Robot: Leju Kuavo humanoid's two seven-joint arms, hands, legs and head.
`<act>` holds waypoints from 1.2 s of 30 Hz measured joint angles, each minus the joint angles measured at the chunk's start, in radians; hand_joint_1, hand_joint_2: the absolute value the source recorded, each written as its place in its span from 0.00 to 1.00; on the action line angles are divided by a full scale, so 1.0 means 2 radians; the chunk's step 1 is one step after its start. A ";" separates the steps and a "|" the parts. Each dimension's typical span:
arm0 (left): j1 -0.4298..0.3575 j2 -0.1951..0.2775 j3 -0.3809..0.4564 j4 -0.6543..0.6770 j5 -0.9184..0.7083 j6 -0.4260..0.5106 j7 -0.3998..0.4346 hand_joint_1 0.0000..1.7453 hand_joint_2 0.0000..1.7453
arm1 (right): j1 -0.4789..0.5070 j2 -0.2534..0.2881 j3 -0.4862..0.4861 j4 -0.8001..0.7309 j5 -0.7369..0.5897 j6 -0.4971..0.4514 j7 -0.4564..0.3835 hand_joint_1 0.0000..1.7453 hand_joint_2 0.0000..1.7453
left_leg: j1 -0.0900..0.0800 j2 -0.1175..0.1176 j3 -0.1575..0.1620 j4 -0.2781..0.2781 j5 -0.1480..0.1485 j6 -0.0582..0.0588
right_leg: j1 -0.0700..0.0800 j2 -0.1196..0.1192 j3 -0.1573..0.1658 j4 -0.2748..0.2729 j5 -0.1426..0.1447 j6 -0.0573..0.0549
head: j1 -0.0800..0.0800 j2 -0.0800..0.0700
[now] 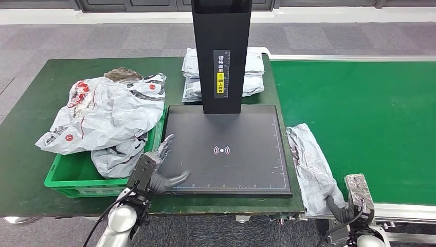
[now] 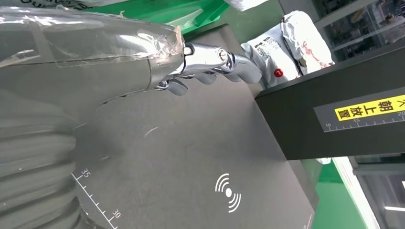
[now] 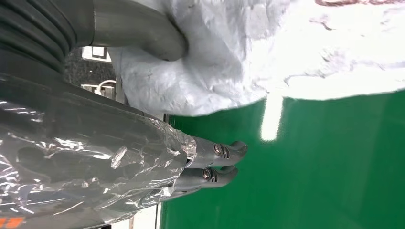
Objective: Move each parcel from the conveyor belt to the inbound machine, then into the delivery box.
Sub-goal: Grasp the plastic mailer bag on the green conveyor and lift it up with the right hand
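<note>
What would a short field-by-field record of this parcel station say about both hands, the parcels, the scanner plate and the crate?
left hand: open, fingers spread over the black flat scanner plate
right hand: at the near end of the crumpled grey plastic parcel; grip unclear
grey parcel: lying on the green conveyor belt edge beside the plate
green plastic crate: heaped with grey bags
black post: two more parcels behind

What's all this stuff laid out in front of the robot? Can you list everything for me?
Parcel on belt: one, grey-white, at the conveyor's left edge.
Parcels in crate: a heap, grey-white with red marks.
Parcels behind post: a stack, grey-white.
Crate: one, green, left of the scanner.
Scanner plate: one, black, centre, with a black post.
Conveyor belt: one, green, right.
Left hand: over the plate's left edge, holding nothing.
Right hand: thumb on the belt parcel.
</note>
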 joint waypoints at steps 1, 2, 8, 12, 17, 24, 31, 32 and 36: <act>-0.001 0.000 0.000 0.001 0.000 0.000 0.000 0.00 1.00 | -0.002 0.000 0.000 0.005 0.003 0.002 0.000 0.00 0.50 | 0.000 0.000 0.000 0.000 0.000 0.000 | 0.000 0.000 0.000 0.000 0.000 0.000 | 0.000 0.000; -0.002 -0.001 0.000 0.002 0.000 -0.001 0.001 0.00 1.00 | -0.004 0.000 0.000 0.009 0.005 0.003 0.000 0.00 0.75 | 0.000 0.000 0.000 0.000 0.000 0.000 | 0.000 0.000 0.000 0.000 0.000 0.000 | 0.000 0.000; -0.006 -0.002 -0.001 0.005 -0.005 -0.004 0.003 0.00 1.00 | -0.020 0.004 0.012 0.033 0.022 0.011 -0.006 0.00 1.00 | 0.000 0.000 0.000 0.000 0.000 0.000 | 0.000 0.000 0.000 0.000 0.000 0.000 | 0.000 0.000; -0.008 -0.003 -0.003 0.006 -0.006 -0.006 0.004 0.00 1.00 | -0.032 0.008 0.029 0.048 0.025 0.012 -0.007 0.00 1.00 | 0.000 0.000 0.000 0.000 0.000 0.000 | 0.000 0.000 0.000 0.000 0.000 0.000 | 0.000 0.000; -0.008 -0.003 -0.005 0.007 -0.007 -0.006 0.005 0.00 1.00 | -0.040 0.011 0.034 0.057 0.023 0.013 -0.009 0.00 1.00 | 0.000 0.000 0.000 0.000 0.000 0.000 | 0.000 0.000 0.000 0.000 0.000 0.000 | 0.000 0.000; -0.009 -0.003 -0.008 0.008 -0.008 -0.006 0.006 0.00 1.00 | -0.051 0.022 0.055 0.070 -0.001 0.015 -0.028 0.50 1.00 | 0.000 0.000 0.000 0.000 0.000 0.000 | 0.000 0.000 0.000 0.000 0.000 0.000 | 0.000 0.000; -0.014 -0.003 -0.009 0.011 -0.010 -0.006 0.006 0.00 1.00 | -0.069 0.037 0.088 0.079 -0.054 0.023 -0.045 1.00 1.00 | 0.001 0.001 0.000 0.000 0.001 -0.001 | 0.000 0.001 0.000 0.000 0.000 0.000 | 0.000 0.000; -0.015 -0.003 -0.009 0.012 -0.010 -0.006 0.006 0.00 1.00 | -0.072 0.038 0.092 0.080 -0.060 0.020 -0.045 1.00 1.00 | 0.001 0.001 0.001 0.000 0.001 -0.001 | 0.000 0.001 0.000 0.000 0.000 -0.001 | 0.000 0.000; -0.016 -0.004 -0.009 0.018 -0.013 -0.006 0.006 0.00 1.00 | -0.076 0.038 0.103 0.083 -0.075 0.011 -0.044 1.00 1.00 | 0.001 0.001 0.001 0.000 0.001 -0.001 | 0.000 0.002 0.000 0.000 0.001 -0.001 | 0.000 0.000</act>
